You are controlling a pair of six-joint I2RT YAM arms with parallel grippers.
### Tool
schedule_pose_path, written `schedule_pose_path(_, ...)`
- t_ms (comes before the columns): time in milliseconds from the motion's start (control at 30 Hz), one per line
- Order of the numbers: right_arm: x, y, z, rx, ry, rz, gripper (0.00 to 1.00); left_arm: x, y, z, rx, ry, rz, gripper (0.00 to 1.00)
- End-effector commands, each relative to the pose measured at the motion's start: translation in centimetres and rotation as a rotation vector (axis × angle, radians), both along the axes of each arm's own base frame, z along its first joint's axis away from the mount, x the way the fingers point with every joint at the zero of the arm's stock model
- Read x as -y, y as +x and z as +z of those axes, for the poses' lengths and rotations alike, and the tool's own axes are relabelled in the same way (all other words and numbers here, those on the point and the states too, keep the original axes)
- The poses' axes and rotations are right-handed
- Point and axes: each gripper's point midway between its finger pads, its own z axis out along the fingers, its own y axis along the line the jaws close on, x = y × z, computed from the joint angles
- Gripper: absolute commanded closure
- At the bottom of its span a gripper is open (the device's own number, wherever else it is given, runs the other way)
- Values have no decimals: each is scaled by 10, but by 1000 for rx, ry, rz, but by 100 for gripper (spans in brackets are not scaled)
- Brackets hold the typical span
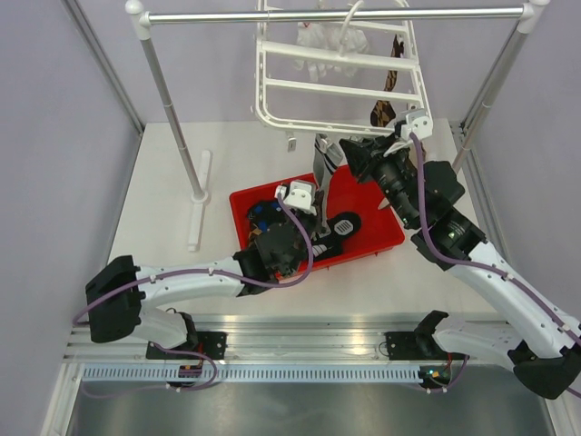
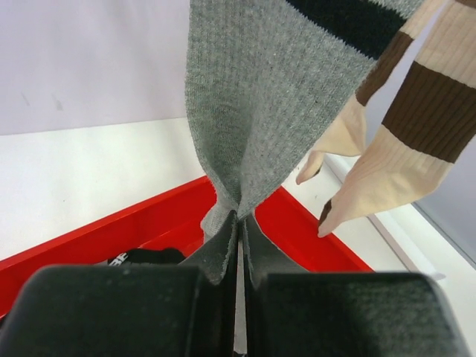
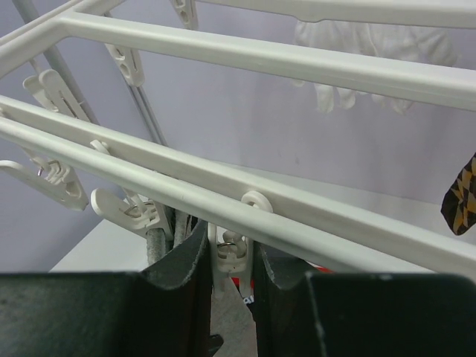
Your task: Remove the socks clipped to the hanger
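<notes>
The left gripper (image 2: 239,223) is pinched tight on the lower end of the grey sock (image 2: 260,111), which hangs from the hanger (image 1: 309,87) over the red tray (image 2: 134,223); its top is cut off in the wrist view, and a brown-cream striped sock (image 2: 416,126) dangles just right of it. The right gripper (image 3: 232,244) is closed on a white clip (image 3: 229,256) under the hanger's near bar; what that clip holds is hidden behind the gripper; an argyle sock (image 3: 461,193) is cut off at the right edge.
</notes>
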Motion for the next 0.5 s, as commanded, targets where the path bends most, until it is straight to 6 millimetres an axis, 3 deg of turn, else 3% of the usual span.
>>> schedule_pose_path(0,13,-10,22,35,57,-15,81,1,-11,25,61,-26,-48,98)
schedule_pose_path(167,18,-13,15,25,61,-26,47,5,-14,29,66,-25,-83,98)
schedule_pose_path(300,26,-19,14,25,73,-38,35,9,-16,32,68,-19,-103,98)
schedule_pose_path(467,34,-25,9,20,92,-50,29,10,-16,36,72,-17,-113,98)
